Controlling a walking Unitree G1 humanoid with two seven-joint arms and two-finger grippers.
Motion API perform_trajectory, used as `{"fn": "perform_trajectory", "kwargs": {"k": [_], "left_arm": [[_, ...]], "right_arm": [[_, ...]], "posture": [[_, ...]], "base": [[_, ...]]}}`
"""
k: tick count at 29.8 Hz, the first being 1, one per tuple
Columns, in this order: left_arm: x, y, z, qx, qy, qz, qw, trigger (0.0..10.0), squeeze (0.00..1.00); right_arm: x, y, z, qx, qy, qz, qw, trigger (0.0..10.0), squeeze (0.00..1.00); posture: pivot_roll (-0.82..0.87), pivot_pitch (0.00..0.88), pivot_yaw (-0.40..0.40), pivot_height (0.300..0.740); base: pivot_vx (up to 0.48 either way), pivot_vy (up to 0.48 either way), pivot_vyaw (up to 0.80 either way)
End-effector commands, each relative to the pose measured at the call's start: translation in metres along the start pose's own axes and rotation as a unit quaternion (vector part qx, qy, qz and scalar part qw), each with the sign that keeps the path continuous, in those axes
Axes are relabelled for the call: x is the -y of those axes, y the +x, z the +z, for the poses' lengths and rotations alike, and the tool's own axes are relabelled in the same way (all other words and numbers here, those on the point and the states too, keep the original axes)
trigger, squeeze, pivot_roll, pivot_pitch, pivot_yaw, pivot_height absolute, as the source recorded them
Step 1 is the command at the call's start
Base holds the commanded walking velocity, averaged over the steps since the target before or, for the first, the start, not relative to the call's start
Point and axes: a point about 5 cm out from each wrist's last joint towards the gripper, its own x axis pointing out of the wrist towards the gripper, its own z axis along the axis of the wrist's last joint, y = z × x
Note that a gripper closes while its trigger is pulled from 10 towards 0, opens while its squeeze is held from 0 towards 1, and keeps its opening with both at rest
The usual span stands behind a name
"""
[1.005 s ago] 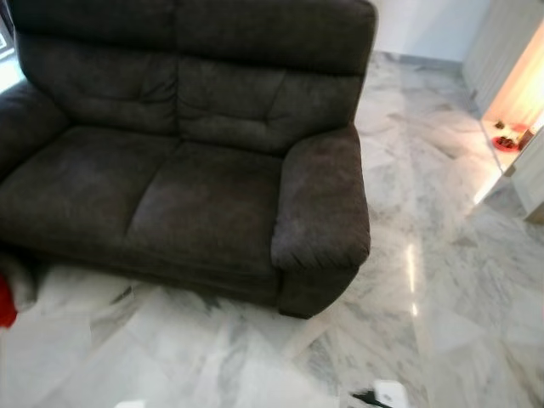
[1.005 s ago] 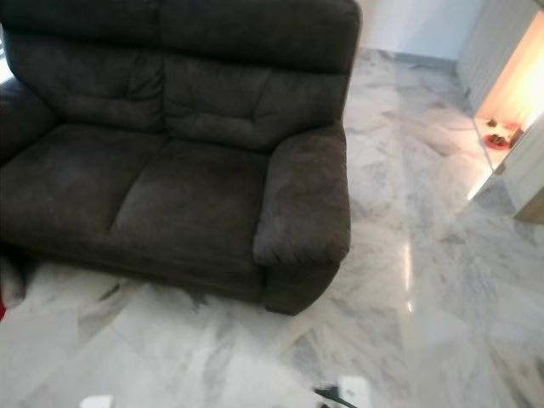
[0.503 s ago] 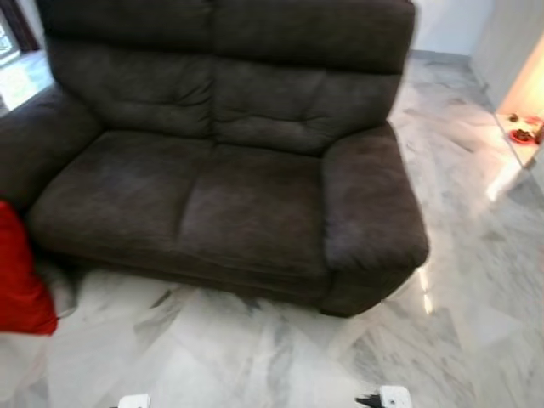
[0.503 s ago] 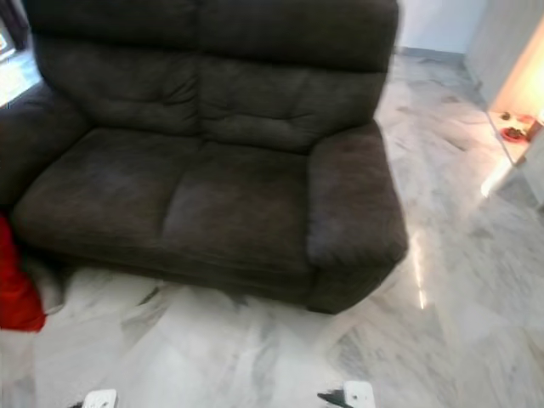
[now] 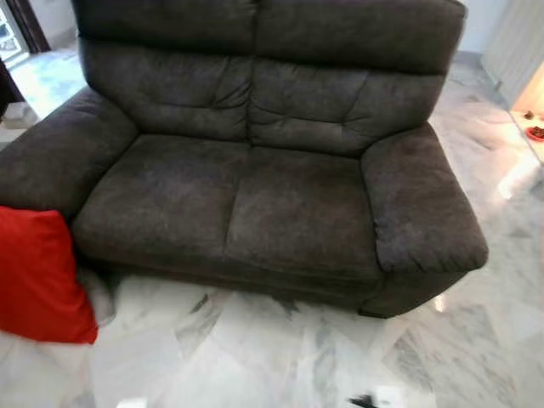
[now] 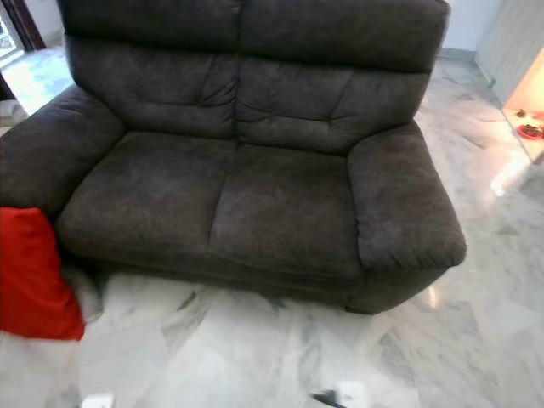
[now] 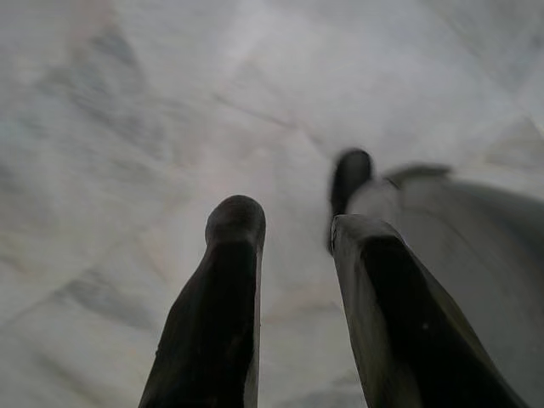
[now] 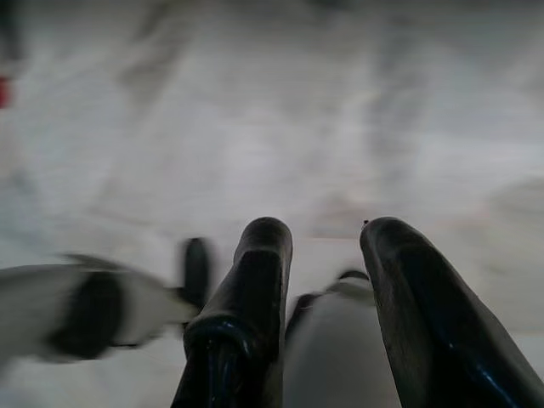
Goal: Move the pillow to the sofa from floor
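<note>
One pillow (image 5: 38,276), plain red, no label or writing legible on it. It stands upright on the floor (image 5: 255,357), leaning against the front of the sofa's arm on the robot's left, its lower edge on the marble. Its left side is cut off by the frame edge, so its full outline and long axis cannot be told; the visible face looks toward the camera.

One sofa (image 5: 272,170), two-seat, dark grey-brown fabric: two seat cushions, two tufted back cushions, two padded arms. No brand mark or tag readable. Seat bare.

One floor, glossy white marble with grey veining, bright reflections at the right.

One small red dish (image 5: 535,133) at the far right edge, on a lit ledge; contents too small to tell.

Two hands. Left hand (image 7: 293,217): two black fingers spread apart, pinching nothing, hanging over marble floor. Right hand (image 8: 323,234): two black fingers likewise spread, holding nothing, over marble floor. Both wrist views are blurred. No writing anywhere readable.
</note>
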Motion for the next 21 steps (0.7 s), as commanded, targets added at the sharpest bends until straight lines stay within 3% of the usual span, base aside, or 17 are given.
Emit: {"fn": "perform_trajectory", "kwargs": {"k": [1,7,12,21], "left_arm": [[0.002,-0.002,-0.01,-0.016,-0.003,-0.001,1.0,10.0,0.0],[0.002,-0.002,-0.01,-0.016,-0.004,-0.002,1.0,10.0,0.0],[0.002,-0.002,-0.012,-0.017,-0.005,-0.003,1.0,10.0,0.0],[0.004,-0.002,-0.013,-0.018,-0.009,-0.003,1.0,10.0,0.0]], "right_arm": [[0.007,-0.003,-0.007,-0.013,-0.002,-0.017,1.0,10.0,0.0],[0.009,-0.004,-0.011,-0.014,-0.007,-0.025,1.0,10.0,0.0],[0.034,-0.012,-0.011,-0.011,-0.012,-0.037,0.999,10.0,0.0],[0.047,-0.016,-0.007,-0.005,-0.022,-0.043,0.999,10.0,0.0]], "posture": [[0.02,0.14,0.022,0.74],[0.02,0.142,0.019,0.74],[0.03,0.136,0.013,0.74],[0.03,0.121,0.008,0.74]], "base": [[0.0,0.48,0.0],[0.0,0.48,0.0],[0.0,0.48,0.0],[0.0,0.48,0.0]]}}
